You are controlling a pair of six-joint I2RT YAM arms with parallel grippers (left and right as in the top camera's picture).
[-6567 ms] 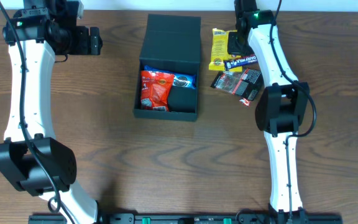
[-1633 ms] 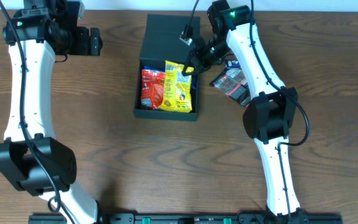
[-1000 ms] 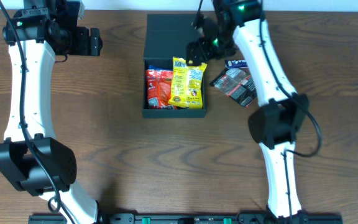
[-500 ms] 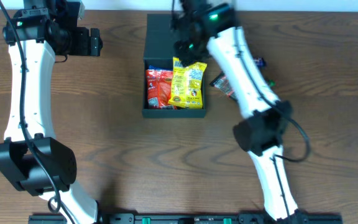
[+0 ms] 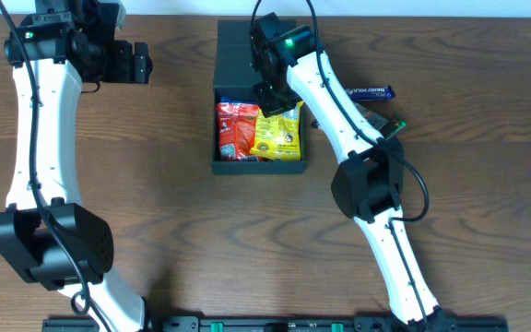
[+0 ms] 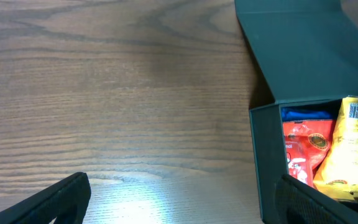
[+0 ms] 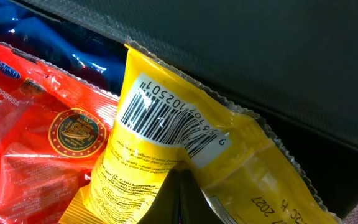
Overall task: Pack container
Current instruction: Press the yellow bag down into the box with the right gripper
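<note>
The dark charcoal-green container [image 5: 258, 166] lies open in the middle of the table, its flap lid [image 5: 238, 51] folded back. Inside are a red snack packet [image 5: 233, 129], a yellow snack packet [image 5: 279, 134] and a blue packet [image 7: 48, 43] at the back. My right gripper [image 5: 270, 92] is shut, and its tips [image 7: 179, 199] press on the upper end of the yellow packet [image 7: 166, 149] by the container's back wall [image 7: 260, 56]. My left gripper [image 5: 141, 60] is open and empty, to the left of the container [image 6: 266, 168].
A blue bar wrapper [image 5: 369, 91] and a dark packet [image 5: 381, 122] lie on the wood table right of the container, partly under the right arm. The left arm stands along the table's left side.
My right gripper has swung left and is now over the back of the container. The yellow packet has sunk lower into the box. The left arm has not moved.
</note>
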